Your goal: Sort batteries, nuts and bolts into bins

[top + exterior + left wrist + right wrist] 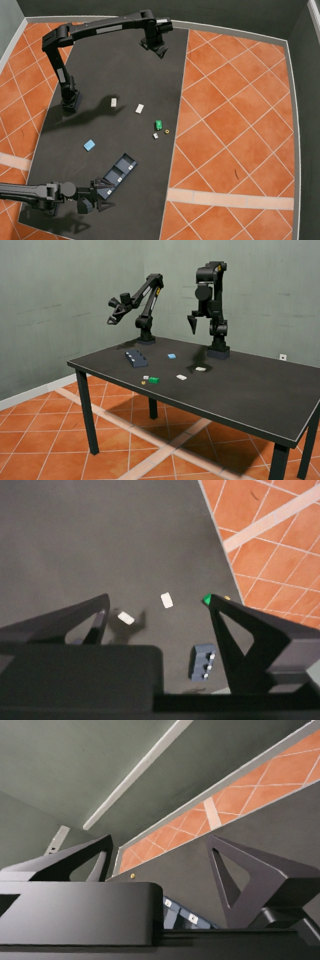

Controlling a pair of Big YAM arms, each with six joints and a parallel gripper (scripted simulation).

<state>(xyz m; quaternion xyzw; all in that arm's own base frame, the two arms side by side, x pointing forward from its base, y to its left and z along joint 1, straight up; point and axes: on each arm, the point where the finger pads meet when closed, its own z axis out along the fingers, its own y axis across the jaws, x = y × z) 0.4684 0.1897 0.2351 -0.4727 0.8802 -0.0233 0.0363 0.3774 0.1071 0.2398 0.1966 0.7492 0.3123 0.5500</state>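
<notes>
Seen from the exterior side, nothing is sorted so far as the pictures show. Nearest, out on the bench (124, 72) (232, 395), lies a yellow ring, probably a nut (165, 132) (143, 382) (227, 598) (133, 876), beside a green block (158, 124) (154, 380) (207, 599), possibly a battery, and a small white piece (155, 135) (146, 377) I can't identify. To their right are two pale blocks (139, 108) (181, 377) (166, 600). Farther left, the bin tray (125, 173) (140, 363) (201, 662) (180, 912) stands flat; two compartments look empty, the third is partly covered, and its letters are unreadable. A blue block (89, 145) (171, 356) sits right of it. Beyond, the left gripper (152, 50) (204, 332) (159, 599) and right gripper (114, 195) (111, 319) (159, 839) hang wide open, holding nothing. All the sorting seems left.
</notes>
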